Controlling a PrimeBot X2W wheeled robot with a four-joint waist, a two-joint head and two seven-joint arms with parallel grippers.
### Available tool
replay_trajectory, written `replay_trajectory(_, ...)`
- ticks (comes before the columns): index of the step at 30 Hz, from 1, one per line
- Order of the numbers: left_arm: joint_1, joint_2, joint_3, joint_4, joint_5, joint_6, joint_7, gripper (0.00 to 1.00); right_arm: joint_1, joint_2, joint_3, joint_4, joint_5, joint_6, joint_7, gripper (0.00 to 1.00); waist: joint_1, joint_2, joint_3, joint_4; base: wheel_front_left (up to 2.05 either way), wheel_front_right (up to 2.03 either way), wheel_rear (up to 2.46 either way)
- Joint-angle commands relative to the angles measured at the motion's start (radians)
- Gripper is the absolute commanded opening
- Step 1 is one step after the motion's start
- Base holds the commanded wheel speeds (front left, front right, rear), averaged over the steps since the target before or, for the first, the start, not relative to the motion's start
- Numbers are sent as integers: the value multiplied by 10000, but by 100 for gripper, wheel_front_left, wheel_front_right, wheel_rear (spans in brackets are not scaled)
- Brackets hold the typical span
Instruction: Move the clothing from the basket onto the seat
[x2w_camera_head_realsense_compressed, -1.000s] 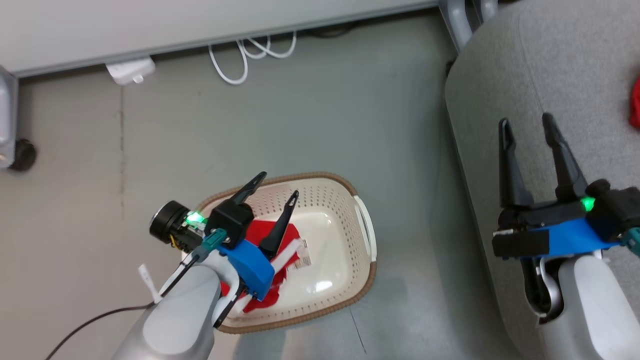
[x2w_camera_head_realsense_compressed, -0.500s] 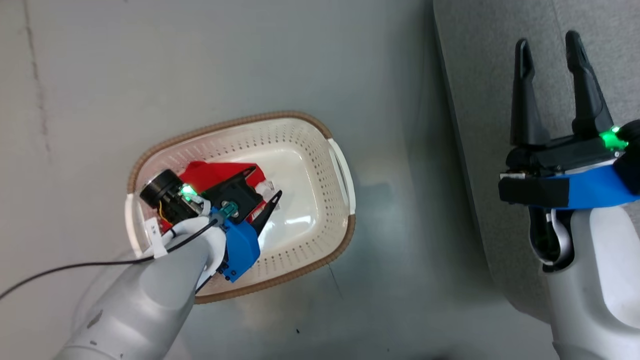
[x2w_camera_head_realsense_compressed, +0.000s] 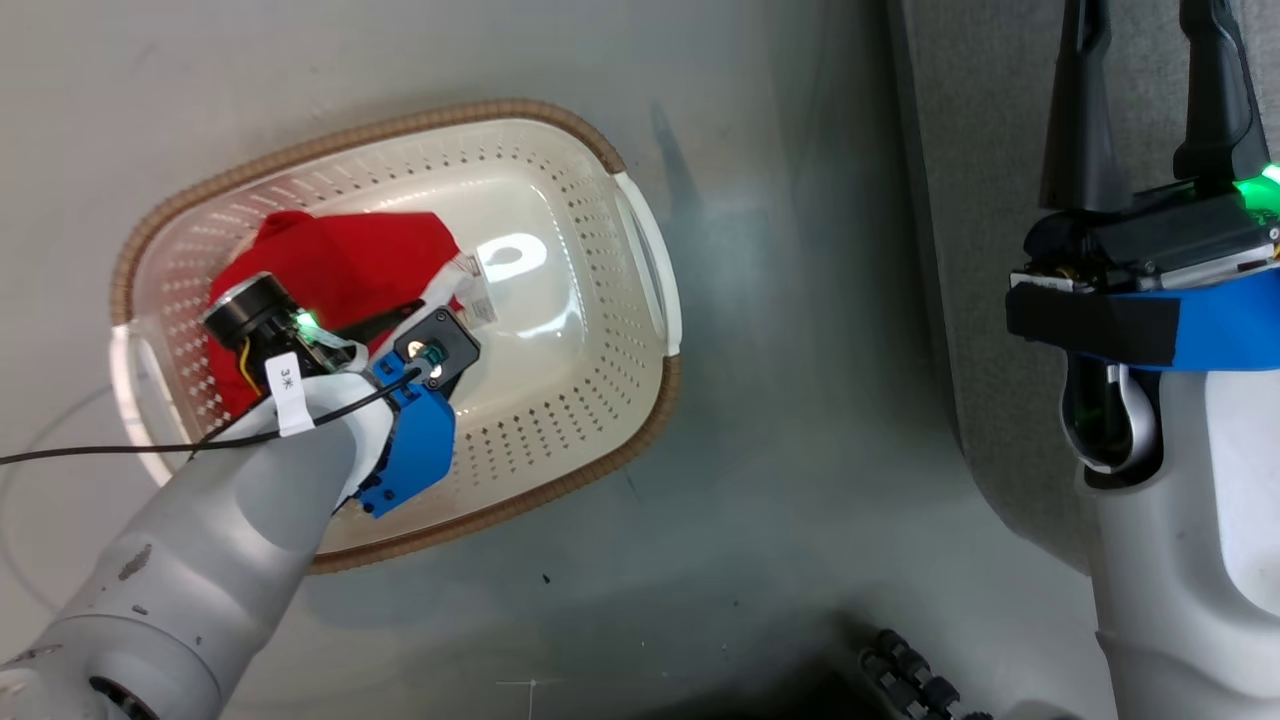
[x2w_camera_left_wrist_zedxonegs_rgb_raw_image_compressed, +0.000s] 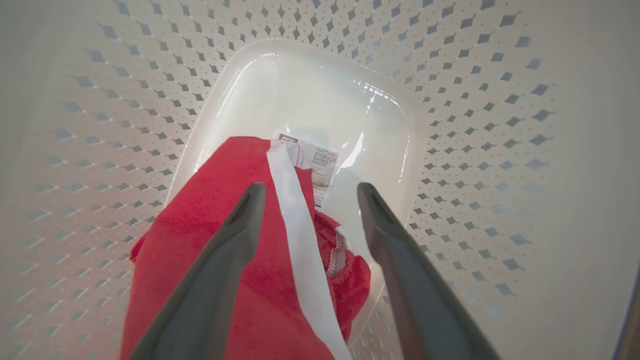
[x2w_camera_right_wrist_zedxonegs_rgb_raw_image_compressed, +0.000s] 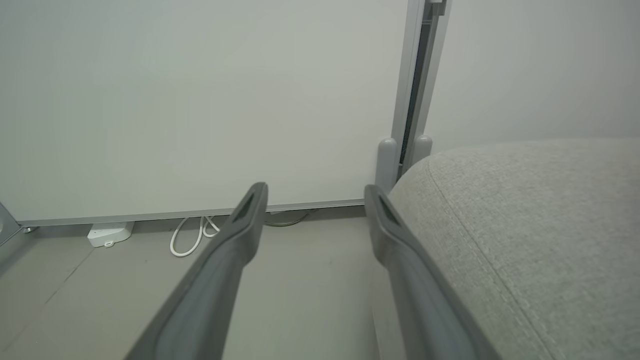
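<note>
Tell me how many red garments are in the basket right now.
1: a red garment with white trim, at the basket's left end beneath the fingers of the left gripper. Another could hide underneath.

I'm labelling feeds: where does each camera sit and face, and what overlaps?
Head: head-mounted, facing down at basket, floor, seat; left forearm, right forearm show.
Left wrist: inside the basket, facing red garment, label; left gripper open.
Right wrist: over the seat edge, facing the wall; right gripper open.
Shared: head and left wrist see basket, red garment.
</note>
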Motion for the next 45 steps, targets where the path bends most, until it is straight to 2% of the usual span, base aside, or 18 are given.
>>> replay_trajectory(1, -122, 130, -95, 102, -44, 11, 113, 100, -191, 96, 25, -80, 26, -3, -1, 100, -1, 0, 395, -224, 0, 0, 0)
replay_trajectory(14, -1184, 540, -664, 953, 421, 10, 1458, 100, -446, 292, 11, -774, 114, -3, 0, 100, -1, 0, 1655, -524, 0, 0, 0)
replay_trajectory(26, -1449, 452, -708, 1244, 593, 189, 2178, 100, -351, 391, -75, -1058, 46, -3, 0, 100, -1, 0, 2069, -594, 0, 0, 0)
replay_trajectory(27, -1446, 432, -710, 1256, 586, 183, 2245, 68, -344, 395, -87, -1058, 44, -3, 0, 100, -1, 0, 2069, -591, 0, 0, 0)
replay_trajectory(28, -1449, 420, -713, 1260, 581, 183, 2277, 12, -340, 400, -100, -1058, 41, -3, 0, 100, -1, 0, 2067, -586, 0, 0, 0)
replay_trajectory(29, -1451, 399, -714, 1266, 580, 181, 2312, 0, -337, 406, -111, -1054, 38, -3, 0, 100, -1, 0, 2064, -580, 0, 0, 0)
replay_trajectory(40, -1229, 179, -730, 1288, 476, 101, 2247, 0, -273, 425, -229, -969, -34, -3, 0, 100, -1, 0, 1819, -453, 0, 0, 0)
replay_trajectory(45, -1098, -105, -682, 1268, 274, 80, 1961, 0, -177, 350, -316, -902, -77, -3, 0, 100, -1, 0, 1510, -305, 0, 0, 0)
